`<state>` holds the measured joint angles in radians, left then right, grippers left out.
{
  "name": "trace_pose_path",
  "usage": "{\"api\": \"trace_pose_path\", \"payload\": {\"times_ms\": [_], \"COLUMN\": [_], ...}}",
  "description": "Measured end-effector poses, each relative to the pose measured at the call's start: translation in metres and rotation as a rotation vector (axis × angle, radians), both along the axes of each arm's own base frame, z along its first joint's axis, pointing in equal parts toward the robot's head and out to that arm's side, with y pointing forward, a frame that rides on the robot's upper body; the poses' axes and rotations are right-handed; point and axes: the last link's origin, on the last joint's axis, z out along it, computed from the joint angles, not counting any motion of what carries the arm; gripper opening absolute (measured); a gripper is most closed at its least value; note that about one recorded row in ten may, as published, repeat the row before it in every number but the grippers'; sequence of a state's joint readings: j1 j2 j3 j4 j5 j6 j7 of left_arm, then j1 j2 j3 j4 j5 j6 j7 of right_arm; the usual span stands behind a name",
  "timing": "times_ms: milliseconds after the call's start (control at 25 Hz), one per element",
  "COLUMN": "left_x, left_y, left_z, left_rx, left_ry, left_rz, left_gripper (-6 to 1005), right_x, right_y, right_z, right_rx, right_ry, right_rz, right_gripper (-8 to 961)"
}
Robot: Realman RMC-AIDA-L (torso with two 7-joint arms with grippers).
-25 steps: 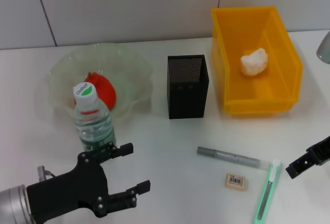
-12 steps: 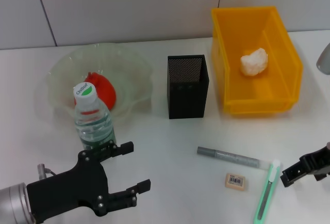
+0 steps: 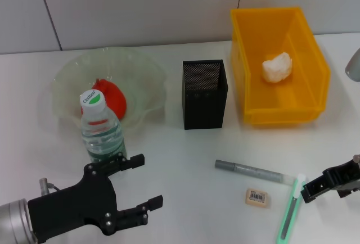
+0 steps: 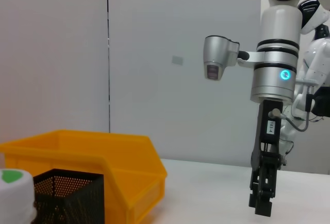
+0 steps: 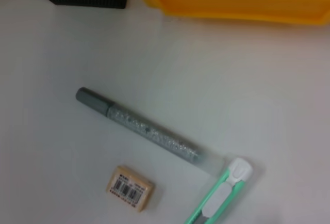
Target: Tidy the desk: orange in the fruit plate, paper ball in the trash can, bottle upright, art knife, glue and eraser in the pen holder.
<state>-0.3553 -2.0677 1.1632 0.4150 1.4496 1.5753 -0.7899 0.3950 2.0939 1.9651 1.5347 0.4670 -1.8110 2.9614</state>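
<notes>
The orange (image 3: 110, 99) lies in the pale green fruit plate (image 3: 143, 69). In front of the plate the bottle (image 3: 101, 132) stands upright. My left gripper (image 3: 148, 181) hovers open just in front of and right of the bottle, holding nothing. The paper ball (image 3: 277, 67) rests inside the yellow trash can (image 3: 315, 58). On the table lie the grey glue (image 3: 253, 171), the eraser (image 3: 257, 197) and the green art knife (image 3: 290, 213). My right gripper (image 3: 316, 189) hangs just right of the knife's white tip. The black pen holder (image 3: 205, 94) stands mid-table.
The right wrist view looks down on the glue (image 5: 138, 125), eraser (image 5: 129, 188) and knife tip (image 5: 223, 193). The trash can (image 4: 98, 146) sits close to the right of the pen holder (image 4: 67, 195). The wall runs behind the table.
My right gripper has moved slightly left and lower, closer to the art knife's tip. The left arm has barely shifted.
</notes>
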Motion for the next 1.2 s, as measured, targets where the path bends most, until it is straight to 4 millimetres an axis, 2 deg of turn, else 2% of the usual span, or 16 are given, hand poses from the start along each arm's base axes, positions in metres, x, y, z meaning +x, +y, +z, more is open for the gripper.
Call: {"api": "trace_pose_path", "payload": {"times_ms": [160, 200, 280, 520, 600, 640, 800, 1040, 1200], "left_x": [-0.001, -0.001, -0.002, -0.006, -0.007, -0.008, -0.01, -0.011, -0.01], "left_y": [0.0, 0.0, -0.001, -0.006, -0.007, -0.007, -0.008, -0.01, -0.012], "left_z": [0.001, 0.001, 0.001, 0.001, 0.002, 0.002, 0.002, 0.004, 0.002], "left_rx": [0.005, 0.005, 0.007, 0.02, 0.026, 0.03, 0.033, 0.02, -0.011], "left_ry": [-0.002, -0.002, -0.004, -0.005, -0.007, -0.009, -0.013, -0.023, -0.031], "left_rz": [0.005, 0.007, 0.013, 0.02, 0.027, 0.033, 0.048, 0.055, 0.065], "left_gripper": [816, 816, 816, 816, 816, 816, 816, 816, 816], "right_x": [-0.006, -0.012, -0.016, -0.03, -0.036, -0.036, -0.05, -0.063, -0.07], "right_y": [-0.002, -0.005, -0.006, -0.003, 0.0, 0.0, 0.001, 0.0, -0.008], "right_z": [0.0, 0.002, 0.003, 0.017, 0.021, 0.021, 0.023, 0.02, 0.005], "right_rx": [-0.032, -0.08, -0.105, -0.233, -0.319, -0.319, -0.437, -0.536, -0.664], "right_ry": [-0.011, -0.029, -0.036, -0.097, -0.127, -0.127, -0.169, -0.192, -0.195], "right_rz": [0.05, 0.127, 0.168, 0.425, 0.579, 0.579, 0.846, 1.055, 1.21], "right_gripper": [832, 832, 832, 832, 832, 832, 832, 832, 832]}}
